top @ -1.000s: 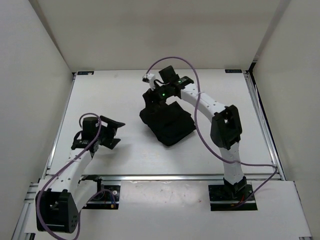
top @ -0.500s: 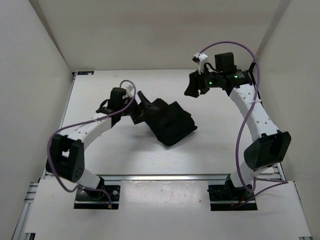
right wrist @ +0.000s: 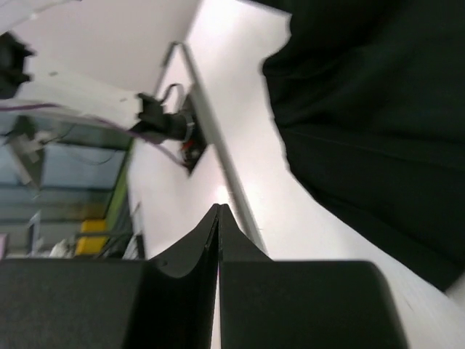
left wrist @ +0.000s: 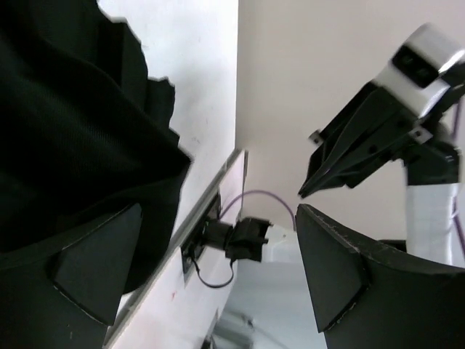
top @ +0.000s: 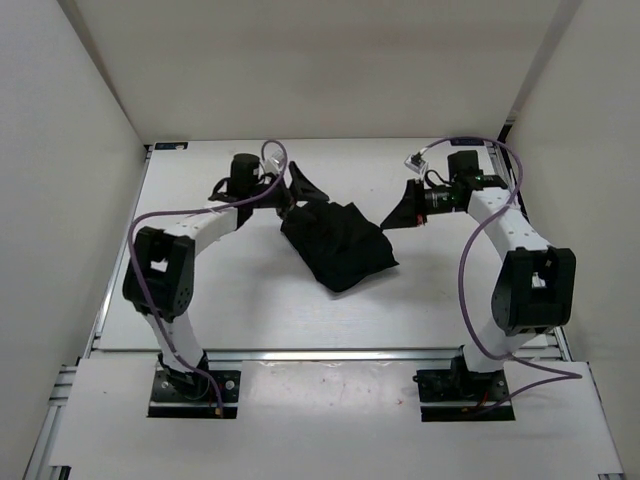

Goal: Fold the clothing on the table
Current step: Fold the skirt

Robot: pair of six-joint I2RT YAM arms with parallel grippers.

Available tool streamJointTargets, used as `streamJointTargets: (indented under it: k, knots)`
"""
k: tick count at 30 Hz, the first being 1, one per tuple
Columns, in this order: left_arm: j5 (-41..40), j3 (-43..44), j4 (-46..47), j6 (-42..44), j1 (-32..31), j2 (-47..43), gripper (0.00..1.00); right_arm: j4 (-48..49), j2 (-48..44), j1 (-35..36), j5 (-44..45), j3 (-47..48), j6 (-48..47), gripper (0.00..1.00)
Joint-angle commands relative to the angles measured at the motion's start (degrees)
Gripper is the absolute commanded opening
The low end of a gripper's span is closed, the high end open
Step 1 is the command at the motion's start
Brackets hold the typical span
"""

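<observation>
The black clothing (top: pixel 337 246) lies crumpled on the white table (top: pixel 200 290), a little behind its middle. My left gripper (top: pixel 300 196) is open at the garment's back left edge. In the left wrist view the clothing (left wrist: pixel 73 131) fills the left side, beside one finger, and nothing sits between the spread jaws (left wrist: pixel 218 269). My right gripper (top: pixel 392 220) is shut, its tip close to the garment's back right corner. Seen from the right wrist, the closed tips (right wrist: pixel 219 212) hang over bare table, with the clothing (right wrist: pixel 378 109) apart from them at the upper right.
Metal rails (top: pixel 530 260) run along the table's right and front edges. White walls close in the back and both sides. Purple cables (top: pixel 470 270) loop off both arms. The arm bases stand at the near edge.
The left arm swung from the front left across to the clothing's back left edge, still open. The right arm lifted off the garment, swung right, came back toward its right corner and shut.
</observation>
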Motion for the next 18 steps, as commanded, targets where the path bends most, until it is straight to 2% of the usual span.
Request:
streamJointTargets:
  k: [1,2,5,8,9,10,11,12,13,14,15,16,17,18]
  knots:
    - [-3.9,0.8,-4.3,2.9,4.0,-9.4,0.98,3.7,3.5,2.3,-10.9,3.0,2.9,0.0]
    - [-4.2,-0.4,-6.5,3.7,5.5,-11.8,0.99,3.5,4.4,3.5,-11.0,4.3,2.7,0.0]
    - [-4.4,-5.9,-4.9,1.6,9.2,-17.9,0.99,3.5,9.9,5.7,-14.6,6.4,3.5,0.0]
    - [-4.5,-10.2,-5.6,0.5,10.9,-22.5,0.99,14.5,15.7,7.7,-22.5,5.3,14.7,0.0]
    - [-4.8,-11.9,-6.4,1.1,11.2,-23.9,0.99,30.2,17.4,8.3,-27.3,2.0,28.8,0.0]
    - [-5.0,-12.3,-7.2,1.3,11.3,-24.6,0.99,62.7,18.8,9.5,-29.4,-4.3,56.7,0.0]
    - [-4.3,-14.0,-7.3,0.9,11.3,-25.9,0.99,83.5,20.2,10.2,-29.3,-7.1,72.5,0.0]
    - [-5.1,-16.0,-7.6,0.8,11.1,-27.1,0.99,119.4,24.6,10.5,-29.2,-7.2,97.6,0.0]
    - [-5.2,-16.8,-7.5,0.8,11.4,-27.8,0.99,123.9,28.5,11.9,-29.6,-4.2,100.8,0.0]
    - [-5.4,-18.5,-7.9,0.9,11.5,-29.4,0.99,109.3,28.6,13.1,-28.7,-3.4,95.6,0.0]
    - [-5.6,-19.6,-8.0,0.5,11.3,-30.3,0.98,100.9,28.8,13.7,-29.1,-0.7,81.5,0.0]
    - [-6.0,-21.1,-8.2,0.4,11.2,-31.6,0.99,94.4,30.3,14.6,-29.3,2.0,77.6,0.0]
    - [-6.0,-21.0,-8.3,0.1,11.5,-32.2,0.98,102.6,31.1,14.9,-29.1,2.2,79.8,0.0]
    - [-6.2,-22.1,-8.6,-0.2,11.7,-33.3,0.99,107.9,33.3,15.3,-29.3,3.5,88.3,0.0]
